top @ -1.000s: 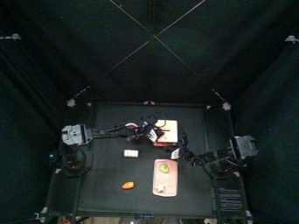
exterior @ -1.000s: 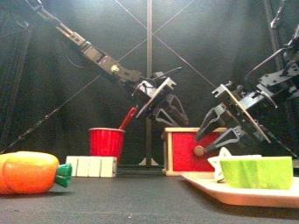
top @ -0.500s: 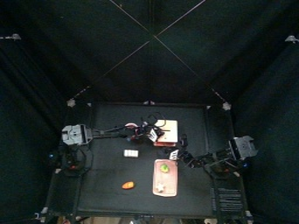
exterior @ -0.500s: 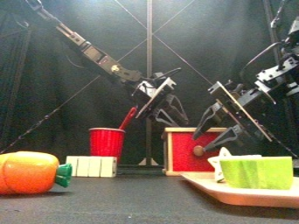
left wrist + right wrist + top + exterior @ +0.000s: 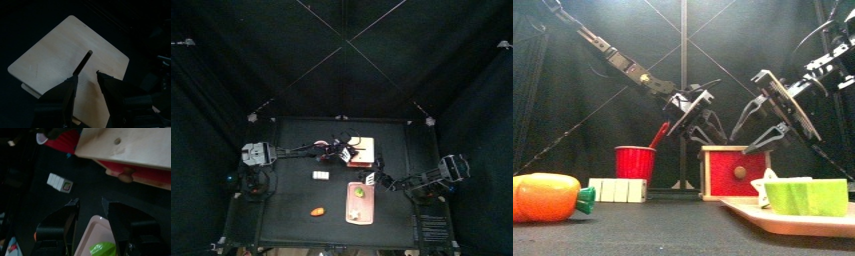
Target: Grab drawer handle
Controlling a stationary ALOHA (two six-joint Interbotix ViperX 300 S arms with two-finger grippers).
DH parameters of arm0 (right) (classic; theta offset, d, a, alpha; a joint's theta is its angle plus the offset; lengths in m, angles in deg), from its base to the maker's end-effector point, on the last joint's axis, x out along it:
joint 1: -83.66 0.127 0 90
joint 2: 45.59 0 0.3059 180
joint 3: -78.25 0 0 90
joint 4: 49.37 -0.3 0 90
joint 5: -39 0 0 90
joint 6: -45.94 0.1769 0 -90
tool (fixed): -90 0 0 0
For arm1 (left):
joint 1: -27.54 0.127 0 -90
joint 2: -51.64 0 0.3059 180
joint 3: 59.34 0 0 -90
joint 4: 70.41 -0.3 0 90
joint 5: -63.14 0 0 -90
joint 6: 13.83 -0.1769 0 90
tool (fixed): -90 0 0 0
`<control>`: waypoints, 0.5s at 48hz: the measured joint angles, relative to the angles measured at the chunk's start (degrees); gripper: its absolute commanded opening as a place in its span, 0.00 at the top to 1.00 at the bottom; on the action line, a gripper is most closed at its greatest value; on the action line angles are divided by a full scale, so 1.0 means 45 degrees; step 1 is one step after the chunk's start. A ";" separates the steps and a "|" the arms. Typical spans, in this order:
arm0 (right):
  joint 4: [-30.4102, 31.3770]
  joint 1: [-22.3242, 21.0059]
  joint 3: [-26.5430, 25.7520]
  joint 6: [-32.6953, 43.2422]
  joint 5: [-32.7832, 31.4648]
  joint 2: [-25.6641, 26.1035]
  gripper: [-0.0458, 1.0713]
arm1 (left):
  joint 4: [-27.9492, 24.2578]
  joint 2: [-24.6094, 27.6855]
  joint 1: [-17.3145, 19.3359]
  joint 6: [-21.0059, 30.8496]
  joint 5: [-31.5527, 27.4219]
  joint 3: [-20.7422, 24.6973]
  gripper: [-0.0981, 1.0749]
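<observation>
The drawer [image 5: 730, 172] stands mid-table, toward the far edge: rigid, probably light (may skid). Take its round knob [image 5: 125, 173]. Right gripper [image 5: 778, 128] hangs open above; left gripper [image 5: 91, 75] empty, nearly closed.

This is a robotics lab test cell: black curtains [image 5: 225, 120] hang on a frame of thin poles [image 5: 342, 40], closing in a small black table [image 5: 298, 195] with two black robot arms, a toy carrot [image 5: 545, 196] and a red cup [image 5: 635, 161] as props
</observation>
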 measured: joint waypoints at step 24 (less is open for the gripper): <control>0.1602 -0.3965 0.0664 -0.0977 -0.4844 0.1523 0.25 | 0.0000 0.0020 0.0020 0.0000 -0.0020 0.0000 0.26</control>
